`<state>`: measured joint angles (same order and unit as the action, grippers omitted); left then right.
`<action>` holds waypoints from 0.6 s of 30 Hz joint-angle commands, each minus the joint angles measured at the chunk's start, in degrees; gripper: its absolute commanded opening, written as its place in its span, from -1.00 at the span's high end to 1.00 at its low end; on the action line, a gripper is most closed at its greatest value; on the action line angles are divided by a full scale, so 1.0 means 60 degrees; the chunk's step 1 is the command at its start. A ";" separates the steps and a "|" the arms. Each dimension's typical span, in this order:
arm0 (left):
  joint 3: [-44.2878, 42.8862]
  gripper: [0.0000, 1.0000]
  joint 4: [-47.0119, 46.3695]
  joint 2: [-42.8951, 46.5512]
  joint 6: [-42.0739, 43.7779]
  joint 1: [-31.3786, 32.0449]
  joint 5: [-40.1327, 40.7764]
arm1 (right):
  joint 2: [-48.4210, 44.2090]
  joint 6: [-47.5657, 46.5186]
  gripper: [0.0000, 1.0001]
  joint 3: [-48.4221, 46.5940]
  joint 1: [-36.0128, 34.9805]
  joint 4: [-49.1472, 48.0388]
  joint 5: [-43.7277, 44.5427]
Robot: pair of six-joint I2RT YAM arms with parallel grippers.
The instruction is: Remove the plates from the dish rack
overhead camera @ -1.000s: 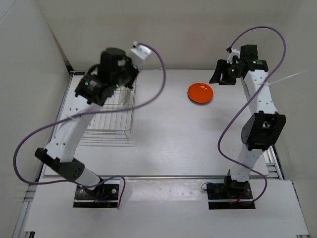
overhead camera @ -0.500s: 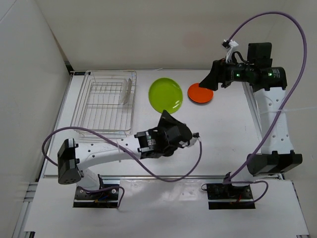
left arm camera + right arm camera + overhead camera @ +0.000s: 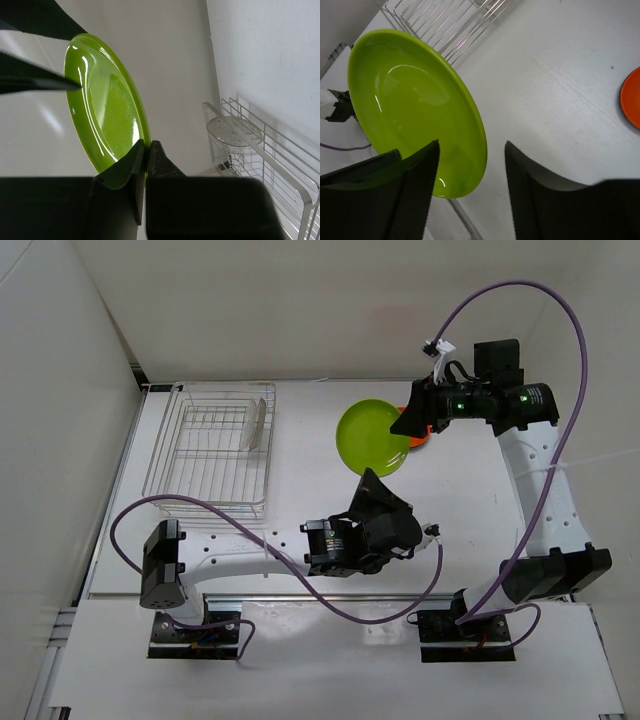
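My left gripper (image 3: 373, 477) (image 3: 146, 149) is shut on the near rim of the lime green plate (image 3: 373, 435) (image 3: 102, 107) and holds it up, tilted, above the table. My right gripper (image 3: 406, 423) (image 3: 472, 145) is open, its fingers on either side of the plate's (image 3: 412, 107) far right rim, not closed on it. The orange plate (image 3: 424, 438) (image 3: 632, 97) lies on the table, partly hidden behind the right gripper. The clear plate (image 3: 261, 421) (image 3: 233, 132) stands upright in the dish rack (image 3: 200, 455) (image 3: 272, 165). The black plate is out of view.
The rack stands at the table's far left, by the left wall. The left arm's purple cable (image 3: 230, 530) loops low over the table's front. The back wall (image 3: 330, 310) is just behind the rack and the right gripper.
My left gripper has carried the green plate to the right, up to the right gripper. The right gripper has moved slightly left and now straddles the plate's rim, covering more of the orange plate.
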<state>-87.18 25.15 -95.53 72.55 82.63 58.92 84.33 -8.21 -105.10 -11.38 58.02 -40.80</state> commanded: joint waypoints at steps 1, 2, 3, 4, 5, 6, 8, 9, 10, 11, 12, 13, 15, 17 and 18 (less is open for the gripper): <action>-0.0471 0.79 -0.0060 0.0218 -0.0081 0.0056 0.0361 | -0.0359 -0.0082 -0.12 0.0202 -0.0067 -0.0411 0.0133; -0.0471 0.79 -0.0060 0.0218 -0.0081 0.0056 0.0361 | -0.0360 -0.0082 -0.05 0.0289 -0.0067 -0.0412 0.0134; -0.0471 0.79 -0.0162 0.0131 -0.0081 0.0056 0.0361 | -0.0360 -0.0082 0.17 0.0290 -0.0067 -0.0412 0.0134; -0.0471 0.79 -0.0163 0.0130 -0.0081 0.0056 0.0361 | -0.0447 -0.0082 0.27 0.0290 -0.0067 -0.0412 0.0134; -0.0471 0.79 -0.0163 0.0130 -0.0081 0.0056 0.0361 | -0.0447 -0.0082 0.36 0.0290 -0.0067 -0.0499 0.0018; -0.0587 0.79 -0.0163 0.0028 -0.0081 0.0056 0.0361 | -0.0447 -0.0082 0.49 0.0377 -0.0067 -0.0500 0.0017; -0.0675 0.79 -0.0250 -0.0074 -0.0081 -0.0031 0.0361 | -0.0447 0.0006 0.78 0.0378 -0.0067 -0.0500 0.0017; -0.0676 0.79 -0.0251 -0.0075 -0.0081 -0.0031 0.0361 | -0.0447 0.0093 0.88 0.0378 -0.0067 -0.0500 0.0017; -0.0777 0.79 -0.0251 -0.0075 -0.0081 -0.0133 0.0361 | -0.0534 0.0093 1.00 0.0494 -0.0067 -0.0500 0.0017; -0.0894 0.79 -0.0251 -0.0162 -0.0182 -0.0236 0.0361 | -0.0637 0.0253 1.00 0.0495 -0.0067 -0.0659 0.0148; -0.0895 0.79 -0.0164 -0.0163 -0.0183 -0.0237 0.0361 | -0.0638 0.0356 1.00 0.0669 -0.0067 -0.0951 0.0279; -0.0982 0.54 -0.0061 -0.0250 -0.0415 -0.0353 0.0361 | -0.0855 0.0459 1.00 0.0946 -0.0067 -0.1157 0.0426; -0.0983 -0.11 0.0567 -0.0251 -0.0725 -0.0456 0.0361 | -0.0945 0.0927 1.00 0.1198 -0.0067 -0.1758 0.1201; -0.1086 -0.17 0.0964 -0.0251 -0.1149 -0.0543 0.0260 | -0.0945 0.1162 1.00 0.1301 0.0035 -0.1892 0.1350; -0.1086 -0.33 0.1212 -0.0251 -0.1237 -0.0544 0.0259 | -0.0844 0.1264 1.00 0.1301 0.0166 -0.2095 0.1350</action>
<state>-90.85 28.99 -98.24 68.12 80.23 59.42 79.42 -2.94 -97.84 -11.35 50.65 -36.34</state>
